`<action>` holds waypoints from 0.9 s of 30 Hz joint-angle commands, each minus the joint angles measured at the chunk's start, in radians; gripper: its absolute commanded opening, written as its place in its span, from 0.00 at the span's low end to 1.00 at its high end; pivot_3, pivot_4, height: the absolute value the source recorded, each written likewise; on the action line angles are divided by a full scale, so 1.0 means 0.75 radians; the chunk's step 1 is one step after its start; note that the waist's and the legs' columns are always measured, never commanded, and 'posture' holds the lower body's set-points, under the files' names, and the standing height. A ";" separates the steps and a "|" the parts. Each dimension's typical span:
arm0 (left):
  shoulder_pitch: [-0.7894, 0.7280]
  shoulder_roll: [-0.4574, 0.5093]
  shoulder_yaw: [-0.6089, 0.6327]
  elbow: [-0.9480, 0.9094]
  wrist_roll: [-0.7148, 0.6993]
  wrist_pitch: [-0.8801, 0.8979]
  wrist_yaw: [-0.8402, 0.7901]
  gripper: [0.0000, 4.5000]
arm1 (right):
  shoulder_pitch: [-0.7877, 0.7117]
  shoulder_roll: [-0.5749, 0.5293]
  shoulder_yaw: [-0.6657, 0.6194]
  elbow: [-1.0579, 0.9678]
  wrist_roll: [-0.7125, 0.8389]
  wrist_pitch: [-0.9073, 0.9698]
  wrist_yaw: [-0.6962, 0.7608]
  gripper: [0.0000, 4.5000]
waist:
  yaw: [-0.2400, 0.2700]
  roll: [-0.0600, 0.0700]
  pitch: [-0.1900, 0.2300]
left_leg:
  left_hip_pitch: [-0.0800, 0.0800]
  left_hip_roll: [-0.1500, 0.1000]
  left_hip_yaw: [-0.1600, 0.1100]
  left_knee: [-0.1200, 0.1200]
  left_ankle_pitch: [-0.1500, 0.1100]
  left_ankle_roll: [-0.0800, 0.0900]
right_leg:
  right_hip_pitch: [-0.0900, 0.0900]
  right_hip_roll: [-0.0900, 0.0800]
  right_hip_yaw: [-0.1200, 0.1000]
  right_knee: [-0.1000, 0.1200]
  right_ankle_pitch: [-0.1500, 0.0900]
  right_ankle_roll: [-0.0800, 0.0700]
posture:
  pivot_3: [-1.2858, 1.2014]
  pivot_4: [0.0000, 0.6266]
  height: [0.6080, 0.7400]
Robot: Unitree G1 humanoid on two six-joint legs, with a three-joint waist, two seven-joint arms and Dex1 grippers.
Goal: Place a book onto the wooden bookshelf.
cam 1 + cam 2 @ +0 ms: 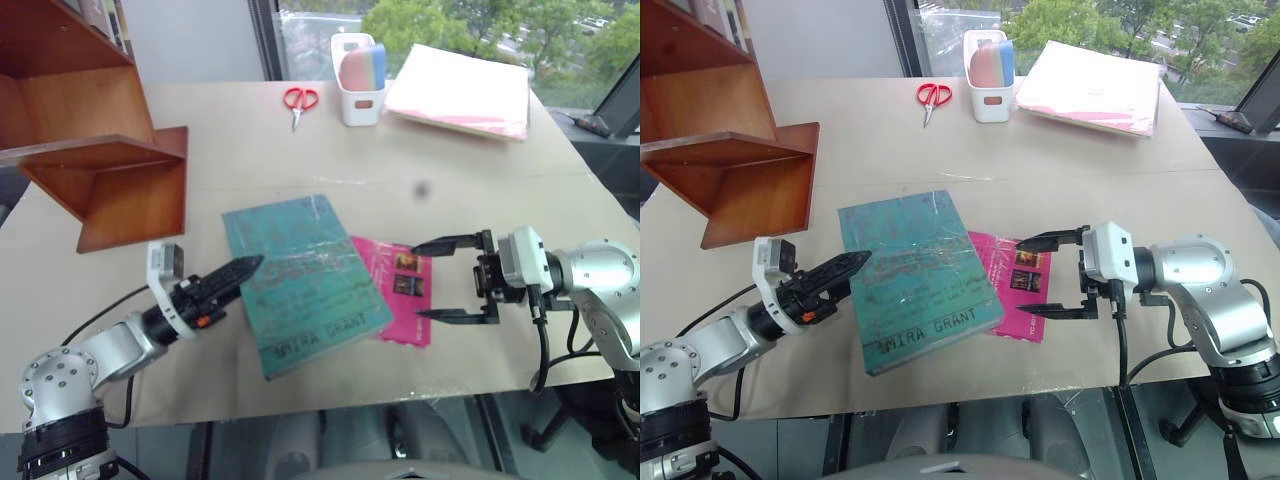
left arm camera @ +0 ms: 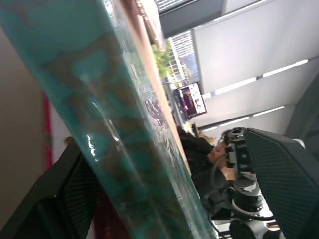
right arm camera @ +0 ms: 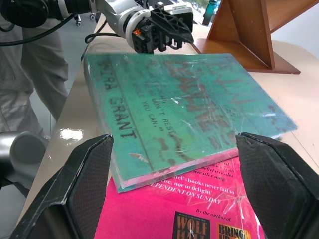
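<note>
The teal book lies flat on the desk, its right edge overlapping a magenta-pink book. The left hand is spread at the book's left edge, one finger above and one below. The right hand, spread and empty, hovers over the pink book. The wooden bookshelf stands far left.

The book has a glossy teal cover, wrinkled like clear plastic film and catching highlights. The pink book beneath it shines the same way. The bookshelf is smooth reddish-brown wood with a soft sheen. The table looks matt, perhaps covered in brown paper or card. The scissors have red plastic handles and metal blades. The white bin is smooth plastic.
</note>
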 commanded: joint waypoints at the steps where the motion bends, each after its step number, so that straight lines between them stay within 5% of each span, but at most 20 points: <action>1: -0.006 0.002 0.001 -0.042 -0.092 -0.002 0.009 0.99 | -0.010 -0.007 -0.007 -0.035 0.014 0.000 -0.001 0.89 | 0.001 0.000 0.000 | 0.000 0.000 0.000 0.000 0.000 0.000 | 0.000 0.000 0.000 0.000 0.000 0.000 | 0.52 0.24 1.00; 11: -0.067 -0.070 -0.182 0.076 -0.155 0.055 0.228 0.99 | 0.003 -0.013 -0.016 -0.040 0.016 -0.002 0.003 0.89 | 0.003 0.000 0.000 | 0.000 0.000 0.000 0.000 0.000 0.000 | 0.000 0.000 0.000 0.000 0.000 0.000 | 0.52 0.24 1.00; 20: -0.070 -0.044 -0.175 0.099 -0.283 0.047 0.262 0.07 | 0.045 -0.028 -0.041 -0.054 0.018 -0.013 -0.004 0.89 | 0.001 0.000 0.000 | 0.000 0.000 0.000 0.000 0.000 0.000 | 0.000 0.000 0.000 0.000 0.000 0.000 | 0.52 0.24 1.00; 21: -0.070 -0.035 -0.167 0.087 -0.309 0.042 0.265 0.01 | 0.048 -0.026 -0.040 -0.054 0.018 -0.015 -0.006 0.89 | 0.001 0.000 0.000 | 0.000 0.000 0.000 0.000 0.000 0.000 | 0.000 0.000 0.000 0.000 0.000 0.000 | 0.52 0.24 1.00; 27: -0.080 0.063 -0.107 0.009 -0.432 -0.014 0.259 0.01 | 0.046 -0.015 -0.044 -0.043 0.025 -0.026 -0.015 0.89 | 0.001 0.000 0.001 | 0.000 0.000 0.000 -0.001 0.000 0.000 | 0.000 0.000 0.000 0.000 0.000 0.000 | 0.52 0.24 1.00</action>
